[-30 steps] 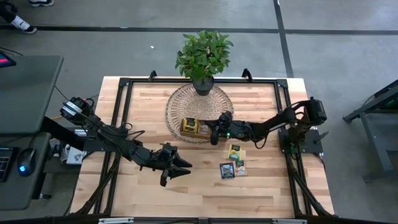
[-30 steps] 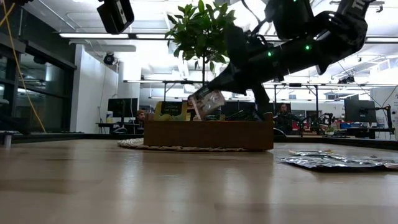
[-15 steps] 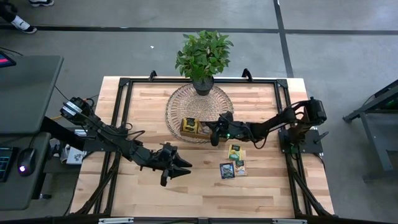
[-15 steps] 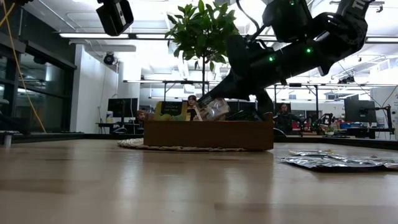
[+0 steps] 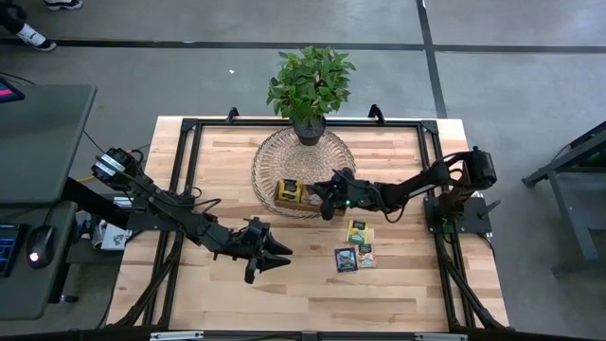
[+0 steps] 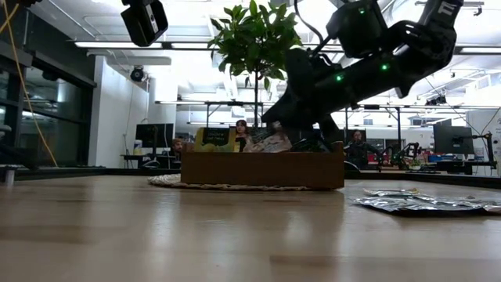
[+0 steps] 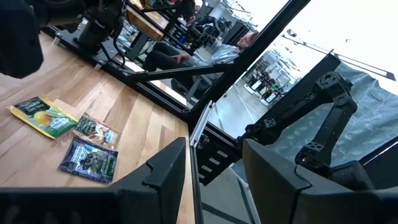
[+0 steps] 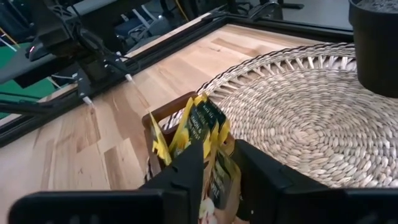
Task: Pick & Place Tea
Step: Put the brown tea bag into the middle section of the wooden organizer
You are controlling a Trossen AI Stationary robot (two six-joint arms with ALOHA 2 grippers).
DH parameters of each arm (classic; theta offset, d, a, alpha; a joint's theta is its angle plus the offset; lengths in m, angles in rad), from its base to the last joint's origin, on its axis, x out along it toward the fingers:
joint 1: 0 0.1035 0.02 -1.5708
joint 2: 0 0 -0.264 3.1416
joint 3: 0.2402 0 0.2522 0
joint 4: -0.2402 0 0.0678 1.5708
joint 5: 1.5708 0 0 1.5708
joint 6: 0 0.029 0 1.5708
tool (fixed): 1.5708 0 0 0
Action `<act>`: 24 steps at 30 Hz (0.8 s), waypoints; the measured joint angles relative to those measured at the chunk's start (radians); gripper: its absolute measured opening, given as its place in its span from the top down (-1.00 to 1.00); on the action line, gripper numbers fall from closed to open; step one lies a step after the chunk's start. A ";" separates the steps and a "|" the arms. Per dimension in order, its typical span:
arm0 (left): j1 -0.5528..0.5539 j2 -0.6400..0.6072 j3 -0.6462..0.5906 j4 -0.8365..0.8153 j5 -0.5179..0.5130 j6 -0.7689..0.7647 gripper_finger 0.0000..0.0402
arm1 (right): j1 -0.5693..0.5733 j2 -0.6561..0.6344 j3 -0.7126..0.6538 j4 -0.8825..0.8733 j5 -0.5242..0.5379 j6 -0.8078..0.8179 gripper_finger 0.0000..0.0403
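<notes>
While my right pincer point(image 5: 325, 192) hangs over the wooden tray point(image 6: 262, 169) at the near edge of the round woven mat point(image 5: 284, 156), its two fingers point(image 8: 186, 171) stand a little apart with a pale tea sachet point(image 8: 219, 180) between them. From the right wrist view I cannot tell whether the fingers press that sachet or have let it go. It sits down in the tray, just beside a row of upright yellow sachets point(image 8: 196, 124) packed in the tray's left end.

On the bare tabletop point(image 5: 227, 156), near and to the right of the tray, three more tea sachets point(image 5: 356, 246) lie flat: one yellow-green, one dark, one with a pale label.

My left pincer point(image 5: 282, 257) waits over the near-left part of the table, well apart from the tray, its fingers point(image 7: 161, 177) parted and holding nothing.

A potted plant point(image 5: 310, 83) stands on the far side of the mat.
</notes>
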 joint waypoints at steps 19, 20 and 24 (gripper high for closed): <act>0.000 0.000 0.000 -0.020 0.001 -0.006 0.21 | -0.017 0.000 0.000 -0.060 -0.072 0.063 0.46; 0.000 0.000 0.000 -0.020 0.001 -0.006 0.21 | -0.017 0.000 0.000 -0.067 -0.077 0.071 0.46; 0.000 0.000 0.000 -0.020 0.001 -0.006 0.21 | -0.017 0.000 0.000 -0.074 -0.096 0.079 0.54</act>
